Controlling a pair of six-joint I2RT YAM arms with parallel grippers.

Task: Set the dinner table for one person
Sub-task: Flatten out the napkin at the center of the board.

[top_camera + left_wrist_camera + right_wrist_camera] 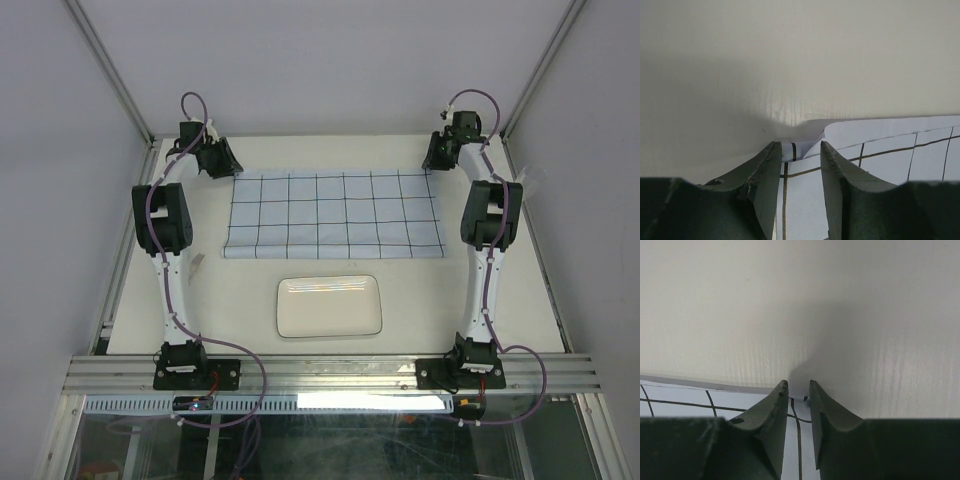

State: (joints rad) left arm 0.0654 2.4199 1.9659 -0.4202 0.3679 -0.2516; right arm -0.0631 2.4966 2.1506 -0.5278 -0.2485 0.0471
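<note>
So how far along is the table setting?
Done: the checked cloth lies spread on the table. In hand: the left gripper and right gripper each straddle a far corner of it, jaws apart; the left corner is curled up. To do: the white plate sits on bare table, off the cloth, and probably goes onto it.

— What do the left arm (172, 290) and the right arm (487, 285) look like from above?
— White tubular links, bulky black joint housings, black bases (196, 368). Purple cables (262, 383) loop along both. Up close, the jaws are dark grey-green scuffed plastic, tapering to blunt tips.
</note>
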